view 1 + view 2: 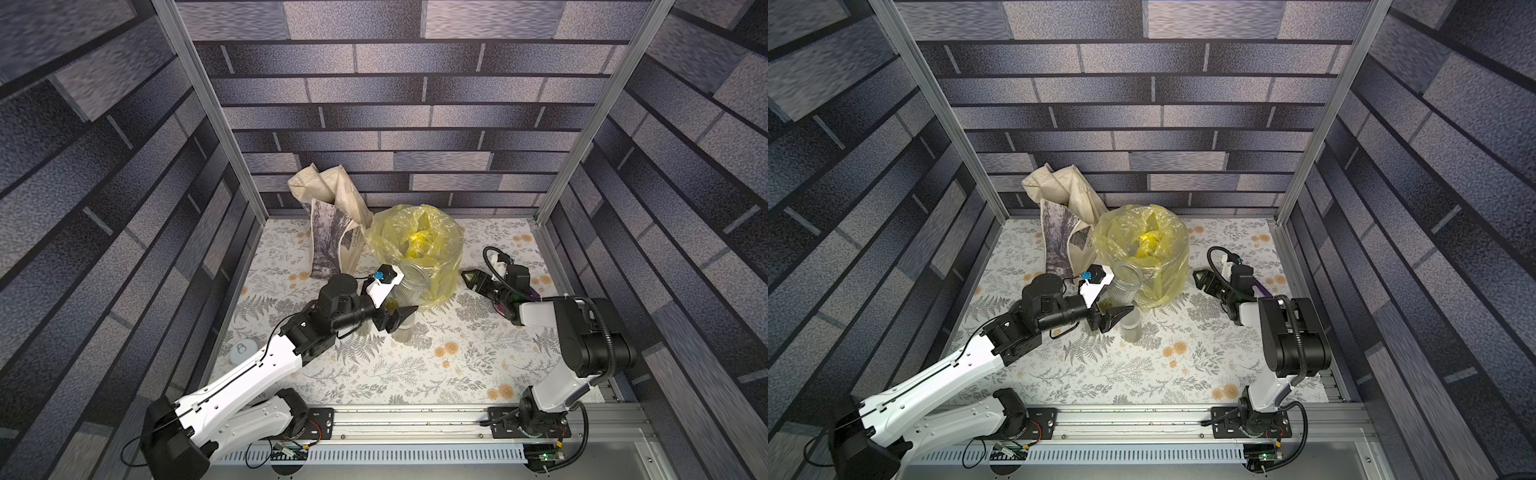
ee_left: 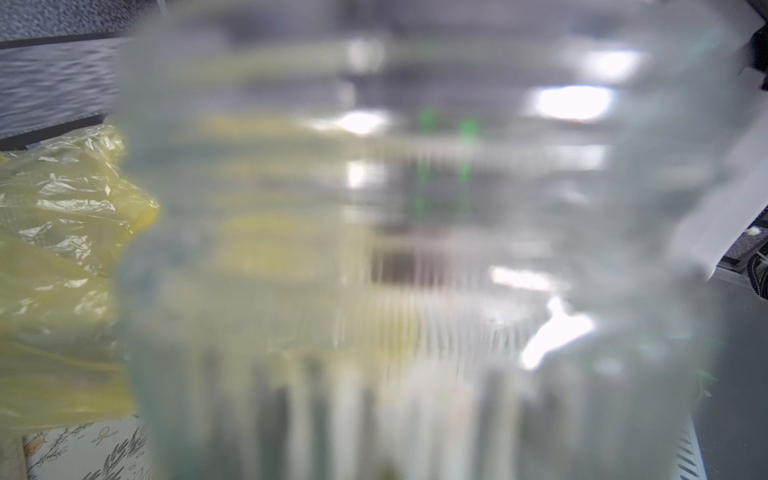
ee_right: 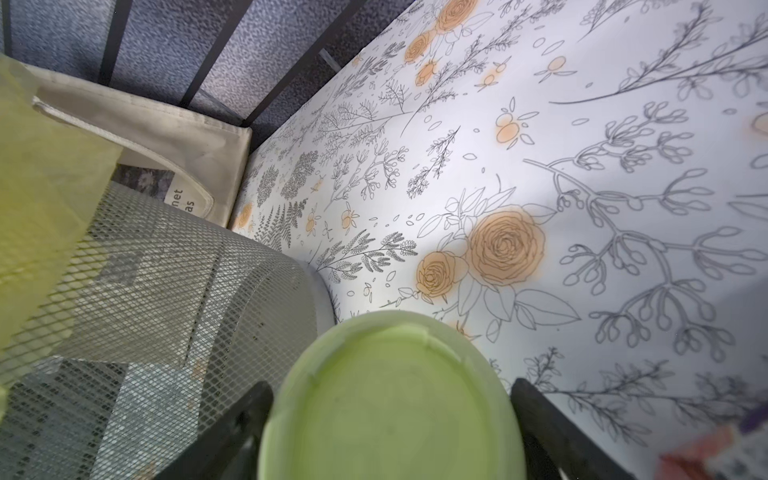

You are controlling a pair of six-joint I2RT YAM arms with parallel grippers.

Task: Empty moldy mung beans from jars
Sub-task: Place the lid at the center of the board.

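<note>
My left gripper (image 1: 400,300) (image 1: 1117,297) is shut on the wide ribbed jar (image 1: 409,282) (image 1: 1126,282), low on its body. The jar has no lid, and its mouth is beside the bucket's rim. Mung beans (image 1: 391,306) (image 1: 1106,303) lie in its lower end. The left wrist view is filled by the blurred ribbed jar (image 2: 374,249). A slim jar (image 1: 405,329) (image 1: 1130,327) stands upright just beneath that gripper. My right gripper (image 1: 468,277) (image 1: 1200,276) (image 3: 390,386) is low on the table right of the bucket, open, with the pale green lid (image 3: 390,415) between its fingers.
The grey mesh bucket (image 3: 166,291) with its yellow bag (image 1: 440,286) (image 1: 1163,274) (image 2: 62,249) stands at the back centre. The cream tote (image 1: 332,232) (image 1: 1067,232) (image 3: 166,137) stands left of it. A pale round lid (image 1: 243,349) lies on the table near its left edge.
</note>
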